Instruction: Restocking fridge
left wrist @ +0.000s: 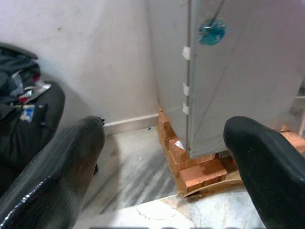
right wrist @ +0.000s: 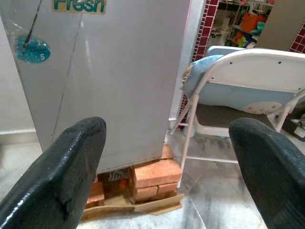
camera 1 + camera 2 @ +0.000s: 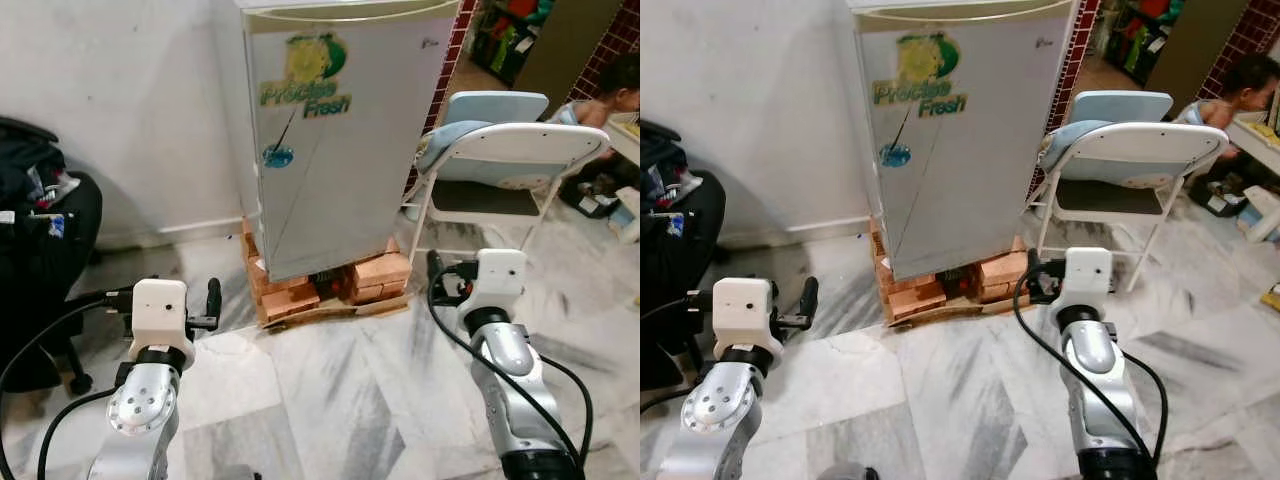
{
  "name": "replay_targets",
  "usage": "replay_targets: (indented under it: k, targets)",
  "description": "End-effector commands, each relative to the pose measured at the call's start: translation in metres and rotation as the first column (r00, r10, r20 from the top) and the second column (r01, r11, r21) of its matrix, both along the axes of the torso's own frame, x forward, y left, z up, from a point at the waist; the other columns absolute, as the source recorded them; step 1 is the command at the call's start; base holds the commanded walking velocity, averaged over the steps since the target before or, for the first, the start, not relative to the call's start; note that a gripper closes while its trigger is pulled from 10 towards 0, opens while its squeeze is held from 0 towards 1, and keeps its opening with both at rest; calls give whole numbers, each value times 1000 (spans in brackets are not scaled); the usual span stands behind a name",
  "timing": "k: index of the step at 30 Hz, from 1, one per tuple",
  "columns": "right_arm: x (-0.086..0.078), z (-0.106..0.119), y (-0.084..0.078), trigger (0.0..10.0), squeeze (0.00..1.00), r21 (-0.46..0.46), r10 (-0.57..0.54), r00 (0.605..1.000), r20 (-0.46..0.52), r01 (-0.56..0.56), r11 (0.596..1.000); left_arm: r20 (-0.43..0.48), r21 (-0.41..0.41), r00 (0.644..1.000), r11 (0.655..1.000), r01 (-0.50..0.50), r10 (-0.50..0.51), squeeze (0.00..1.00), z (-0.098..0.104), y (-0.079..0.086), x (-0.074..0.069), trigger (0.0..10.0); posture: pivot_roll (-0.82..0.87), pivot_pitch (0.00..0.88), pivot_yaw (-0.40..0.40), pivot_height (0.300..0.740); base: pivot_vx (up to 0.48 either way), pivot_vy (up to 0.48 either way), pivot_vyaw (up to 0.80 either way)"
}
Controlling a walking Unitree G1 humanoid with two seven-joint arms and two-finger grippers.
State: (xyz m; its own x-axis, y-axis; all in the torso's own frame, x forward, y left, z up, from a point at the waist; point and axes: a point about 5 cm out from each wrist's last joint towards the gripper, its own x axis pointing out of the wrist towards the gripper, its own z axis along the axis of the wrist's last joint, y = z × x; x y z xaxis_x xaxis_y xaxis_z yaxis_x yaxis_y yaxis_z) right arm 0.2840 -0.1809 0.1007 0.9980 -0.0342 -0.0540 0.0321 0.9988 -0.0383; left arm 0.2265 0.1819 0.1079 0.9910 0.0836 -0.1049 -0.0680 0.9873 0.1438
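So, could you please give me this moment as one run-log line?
fridge: door shut, on bricks | left gripper: open, empty | right gripper: open, empty | folding chair: beside fridge

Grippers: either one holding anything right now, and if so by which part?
Nothing is held. The left gripper and the right gripper are both open with bare fingers, raised in front of the closed silver fridge standing on red bricks.

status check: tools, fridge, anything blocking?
Left tool and right tool open, empty, raised toward fridge. Fridge door shut, sitting on bricks. Folding chair just right of fridge.
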Motion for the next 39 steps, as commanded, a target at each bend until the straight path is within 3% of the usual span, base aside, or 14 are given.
replay_targets:
  k: [1,8,10,18,28,32,35,39]
  targets:
    - [1,-6,-2,10000,0,5,0,999,-38,0,1000,-25,0,1000,1000,-11,11,0,-4,3,0,10000,128,29,-103,740,0,277,-444]
    - [10,1,17,10000,0,-20,95,995,13,-95,995,7,58,998,996,67,-67,0,0,2,9,10000,126,29,-99,740,0,348,-129]
    - [16,4,21,10000,0,-20,96,995,30,-96,995,33,31,998,998,54,-55,0,3,3,14,10000,130,23,-96,740,0,454,0]
    - [20,4,26,10000,0,-20,111,993,33,-110,994,47,-2,998,999,43,-43,0,2,-5,13,10000,137,30,-114,740,0,436,-800]
    - [18,3,22,10000,0,-8,87,996,31,-87,996,53,-28,996,997,75,-74,0,2,-19,9,10000,144,41,-117,740,340,335,-800]
    - [16,1,16,10000,0,2,61,998,23,-61,998,31,-23,999,999,26,-26,0,-3,-13,3,10000,134,36,-113,740,375,299,-723]
    - [11,0,7,10000,0,-26,85,996,14,-84,996,6,13,1000,1000,-29,29,0,-11,0,-10,10000,131,28,-123,740,349,330,0]
    - [9,-2,3,10000,0,-34,80,997,11,-80,996,-12,28,996,996,-83,83,0,-16,12,-15,10000,133,25,-116,740,346,333,0]
